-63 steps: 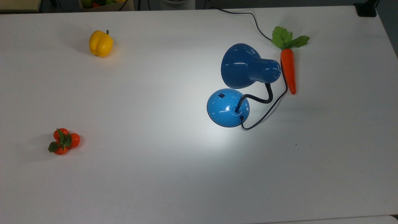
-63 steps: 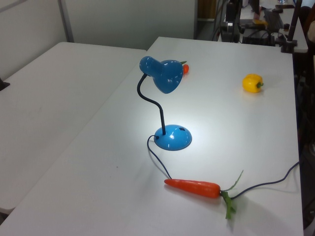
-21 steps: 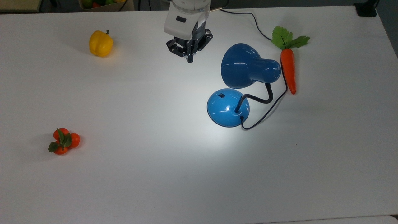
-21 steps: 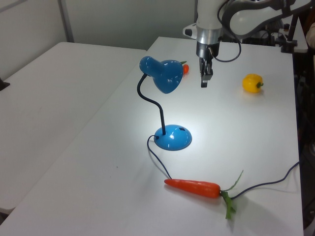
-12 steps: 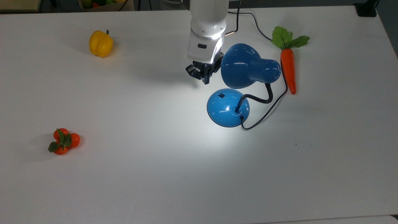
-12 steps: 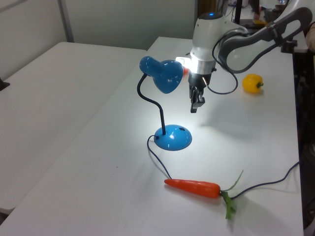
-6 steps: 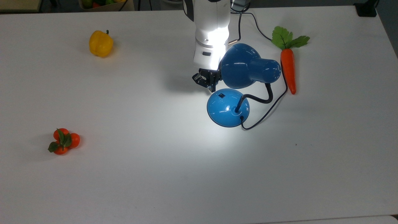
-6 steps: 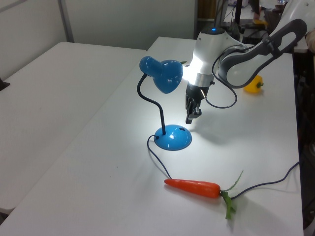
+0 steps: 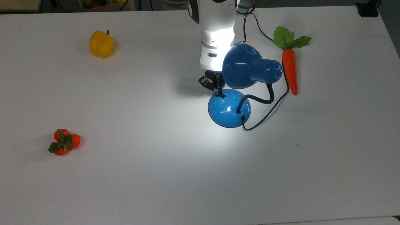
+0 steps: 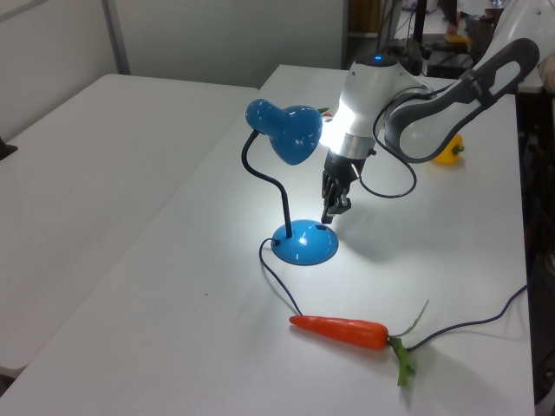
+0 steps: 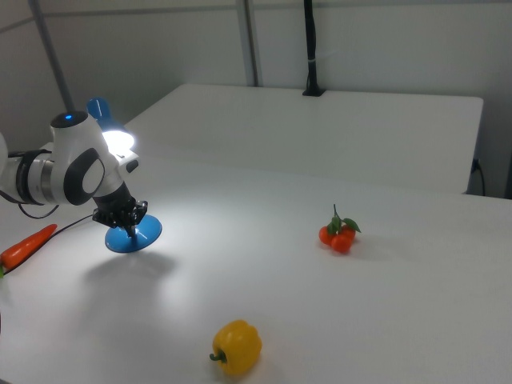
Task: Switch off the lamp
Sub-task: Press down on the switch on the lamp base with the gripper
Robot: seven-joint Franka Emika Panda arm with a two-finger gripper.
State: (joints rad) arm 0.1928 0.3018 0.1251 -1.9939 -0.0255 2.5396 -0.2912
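Note:
The lamp stands on the white table and is lit, casting a bright pool of light around its base. Its blue shade (image 9: pixel 247 66) hangs on a black gooseneck above the round blue base (image 9: pixel 229 109). My gripper (image 9: pixel 220 92) points down with its fingers shut, and its tip is at the small black switch on the top view's upper left of the base. The left view has the gripper (image 10: pixel 329 217) just over the base's (image 10: pixel 305 243) far rim, beside the shade (image 10: pixel 290 132). In the right view the gripper (image 11: pixel 129 226) meets the base (image 11: pixel 134 237).
A toy carrot (image 9: pixel 289 70) lies on the top view's right of the lamp, with the black cord (image 9: pixel 265 115) looping beside it. A yellow pepper (image 9: pixel 101 43) sits at the top view's upper left. A cluster of tomatoes (image 9: pixel 64 142) lies at the top view's lower left.
My arm came in from the table's far edge and lowered beside the shade. In the last half second the shut gripper tip moved onto the switch. The lamp stays lit.

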